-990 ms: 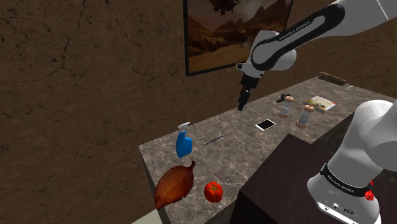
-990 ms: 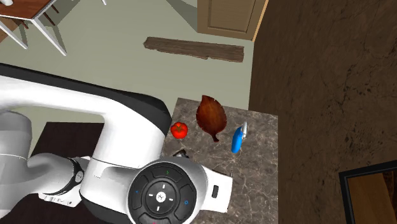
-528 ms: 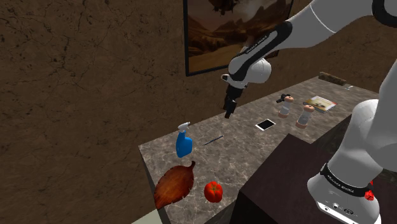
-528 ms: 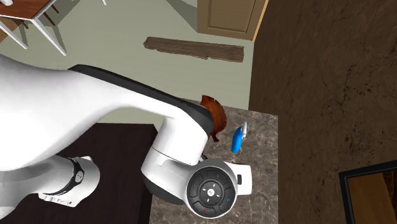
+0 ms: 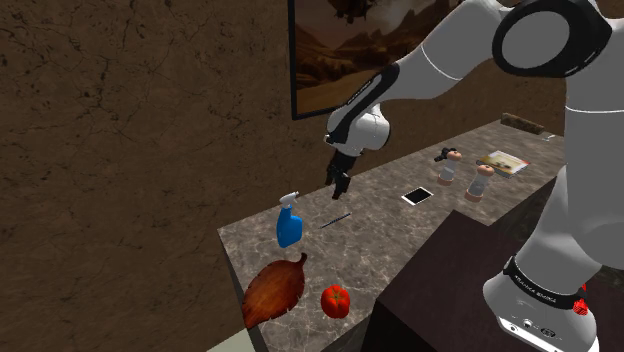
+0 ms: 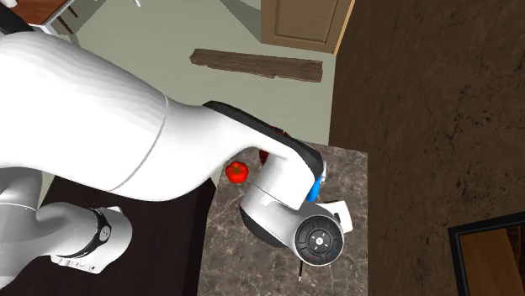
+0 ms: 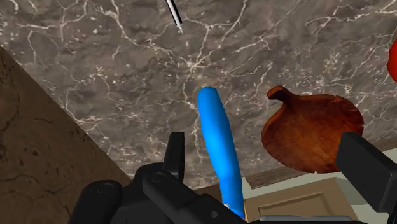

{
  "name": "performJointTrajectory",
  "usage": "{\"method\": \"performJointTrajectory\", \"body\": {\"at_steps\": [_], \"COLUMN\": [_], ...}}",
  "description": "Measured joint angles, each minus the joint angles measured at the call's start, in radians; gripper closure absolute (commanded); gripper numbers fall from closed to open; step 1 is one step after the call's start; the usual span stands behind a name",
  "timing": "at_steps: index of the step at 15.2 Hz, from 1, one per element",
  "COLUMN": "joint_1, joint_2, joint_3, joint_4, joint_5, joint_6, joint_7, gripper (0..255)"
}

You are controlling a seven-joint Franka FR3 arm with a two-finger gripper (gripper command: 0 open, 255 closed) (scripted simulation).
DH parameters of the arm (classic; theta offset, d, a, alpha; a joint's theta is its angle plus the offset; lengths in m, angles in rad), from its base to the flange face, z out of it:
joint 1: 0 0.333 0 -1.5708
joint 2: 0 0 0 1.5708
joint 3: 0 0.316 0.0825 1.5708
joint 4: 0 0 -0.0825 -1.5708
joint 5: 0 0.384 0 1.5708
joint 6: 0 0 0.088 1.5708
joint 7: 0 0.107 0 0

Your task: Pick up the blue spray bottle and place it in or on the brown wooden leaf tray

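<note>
Blue spray bottle point(image 5: 289, 226) sits untouched on the counter point(image 5: 400, 240) toward the shoulder view's left, near the leaf tray point(image 5: 275, 290); my gripper point(image 5: 339, 186) hovers wide open and empty, so I judge grasping and placing both remain.

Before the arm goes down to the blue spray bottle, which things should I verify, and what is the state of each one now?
1. Fingers apart: ok, the gripper is open in the wrist view.
2. Bottle within the fingers' span: ok, the blue spray bottle lies between them, untouched, nearer one finger.
3. Bottle upright: ok, it stands on the counter.
4. Gripper over the bottle: not ok, in the shoulder view it hangs to the bottle's right, above the thin rod.
5. Leaf tray free of neighbours: ok, the red fruit sits beside it, apart.
</note>
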Motion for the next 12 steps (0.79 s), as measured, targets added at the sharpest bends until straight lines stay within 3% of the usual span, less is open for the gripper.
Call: {"method": "performJointTrajectory", "body": {"at_steps": [6,12], "joint_1": [-0.043,-0.052], "joint_2": [0.203,0.375], "joint_3": [0.105,0.171], "joint_4": [0.186,0.374], "joint_5": [0.068,0.065], "joint_6": [0.014,0.009], "joint_7": [-0.197,-0.297], "gripper": [0,0]}}
